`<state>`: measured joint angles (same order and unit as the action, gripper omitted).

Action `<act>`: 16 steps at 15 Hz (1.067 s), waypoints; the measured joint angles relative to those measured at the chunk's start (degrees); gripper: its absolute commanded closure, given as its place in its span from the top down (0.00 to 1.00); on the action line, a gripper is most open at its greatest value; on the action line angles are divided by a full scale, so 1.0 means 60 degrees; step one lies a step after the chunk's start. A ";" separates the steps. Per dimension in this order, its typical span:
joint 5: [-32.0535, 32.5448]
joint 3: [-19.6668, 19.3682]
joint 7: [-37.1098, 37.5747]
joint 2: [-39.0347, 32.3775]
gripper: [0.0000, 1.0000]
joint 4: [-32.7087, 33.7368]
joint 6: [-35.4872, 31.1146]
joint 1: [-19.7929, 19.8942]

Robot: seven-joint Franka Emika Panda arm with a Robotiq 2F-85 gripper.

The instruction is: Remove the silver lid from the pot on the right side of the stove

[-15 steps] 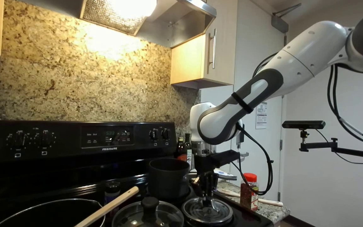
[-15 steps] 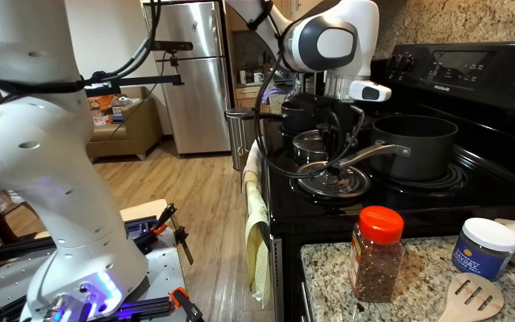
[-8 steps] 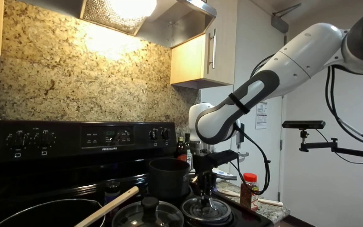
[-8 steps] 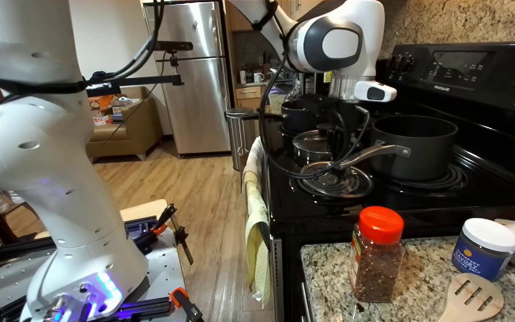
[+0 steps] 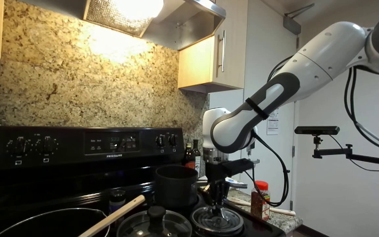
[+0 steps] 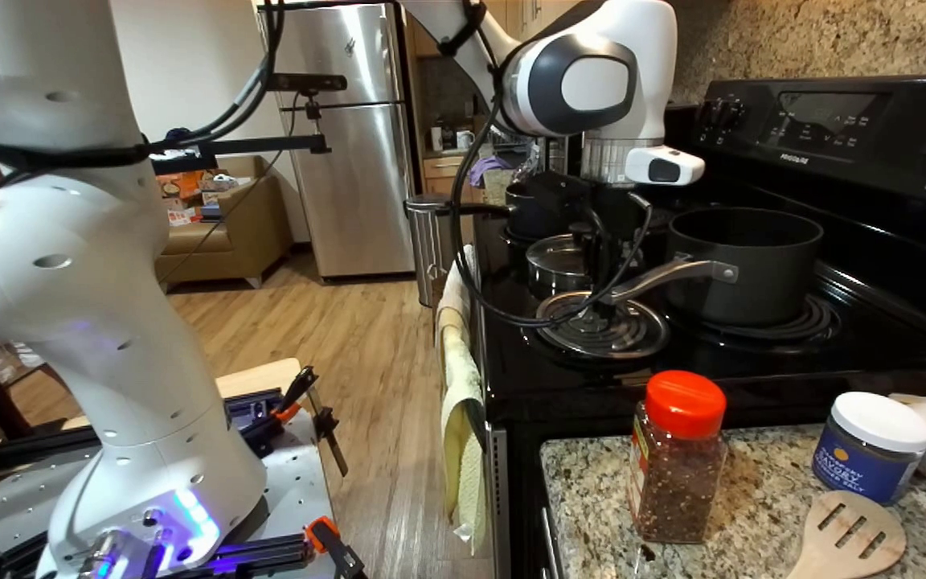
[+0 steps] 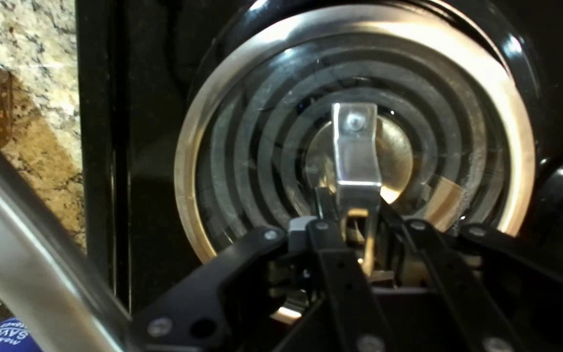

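The silver lid point(image 5: 205, 218) is a round glass lid with a shiny metal rim and a metal strap handle. It lies flat at the front right burner of the black stove point(image 6: 897, 338); I cannot tell if it touches the coils. It shows in the wrist view point(image 7: 357, 146) and in an exterior view point(image 6: 632, 336). My gripper point(image 7: 355, 201) is shut on the lid's handle, a finger on each side; it also shows in both exterior views point(image 5: 218, 207) point(image 6: 604, 310). The dark pot point(image 5: 176, 186) stands uncovered on the back right burner point(image 6: 744, 269).
The pot's metal handle point(image 6: 664, 277) reaches close beside my gripper. A glass lid with a black knob point(image 5: 169, 227) covers a pan left of the burner. A large dark pan point(image 5: 61, 209) holds a wooden utensil point(image 5: 117, 214). A red-capped jar point(image 6: 680, 450) stands on the counter.
My gripper and the lid have shifted together slightly, first toward the stove's back panel, then away from it. The pot has not moved.
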<state>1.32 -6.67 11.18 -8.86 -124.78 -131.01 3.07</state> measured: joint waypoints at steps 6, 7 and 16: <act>0.0002 0.0032 0.0018 0.0260 0.45 -0.0355 -0.0101 -0.0045; 0.0005 0.0049 0.0058 0.0301 0.47 -0.0420 -0.0114 -0.0049; 0.0005 0.0110 0.0087 0.0559 0.99 -0.0742 -0.0100 -0.0052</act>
<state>1.35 -6.01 11.70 -5.50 -129.23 -131.61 2.76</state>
